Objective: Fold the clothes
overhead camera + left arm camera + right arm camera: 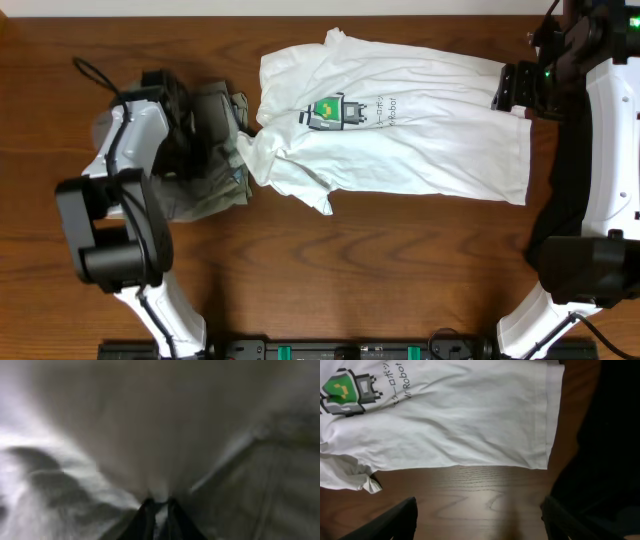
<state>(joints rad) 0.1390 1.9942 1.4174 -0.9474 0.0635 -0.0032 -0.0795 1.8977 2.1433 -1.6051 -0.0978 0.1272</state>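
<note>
Left tool (160, 506) nipping grey-khaki cloth, right tool (479, 507) spread beside the hem.

The white T-shirt (400, 130) lies print-up on the bench (400, 270), along the far edge from the middle toward the right side, its green pixel-computer print (328, 112) and black lettering showing. One sleeve is bunched against the grey-khaki garment (215, 170), which is crumpled near the left edge under the left arm. In the blurred left wrist view the dark fingers (145, 519) are pressed nearly together with a fold of the grey-khaki fabric caught between them. The right tool hangs over bare wood just beside the shirt's bottom hem, fingers wide apart, holding nothing.
</note>
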